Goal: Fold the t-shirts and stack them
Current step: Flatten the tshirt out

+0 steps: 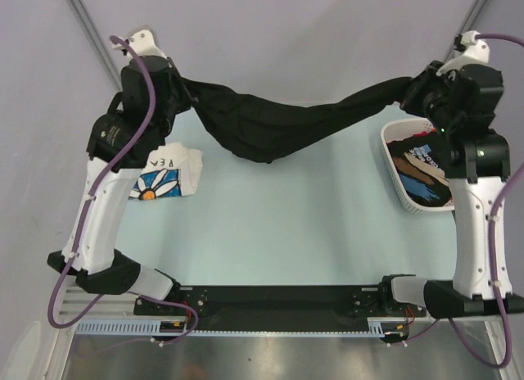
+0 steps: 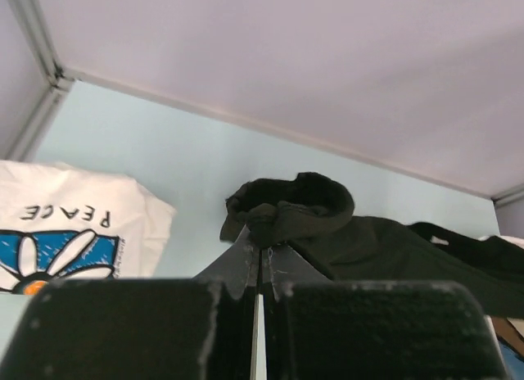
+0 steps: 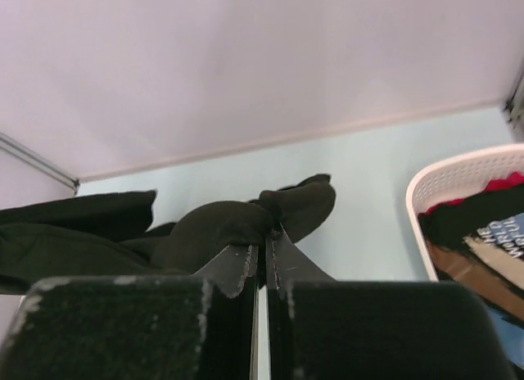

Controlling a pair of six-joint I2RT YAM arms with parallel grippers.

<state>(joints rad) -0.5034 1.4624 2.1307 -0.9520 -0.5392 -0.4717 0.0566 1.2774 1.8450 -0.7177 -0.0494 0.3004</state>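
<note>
A large black t-shirt (image 1: 278, 126) is seen strung across the upper half of the overhead view. It is gathered into a soft, rope-like bundle of matte cloth that sags in a shallow curve at the middle. Its lowest folds hang clear of the pale blue table (image 1: 311, 232).

At the upper left of that view, one end of the shirt is pinched by the left gripper (image 2: 259, 251). The dark, scuffed jaws are pressed together on the fabric, and in the left wrist view a rounded, crumpled lump of cloth is seen puffing out just above the tips. At the upper right, the other end is clamped by the right gripper (image 3: 264, 251). Its jaws are likewise closed on the cloth, with a smooth bulge and a small pointed flap standing beyond them.

A white t-shirt (image 1: 172, 174) is laid flat on the table at the left centre, folded to a rough square and partly covered by the left arm. It is printed with a blue and white daisy with an orange centre and the word PEACE.

A white plastic basket (image 1: 391, 171) with a rounded rim is placed at the right edge. It is filled with crumpled dark garments (image 1: 426, 174) showing red, brown and blue patches.
</note>
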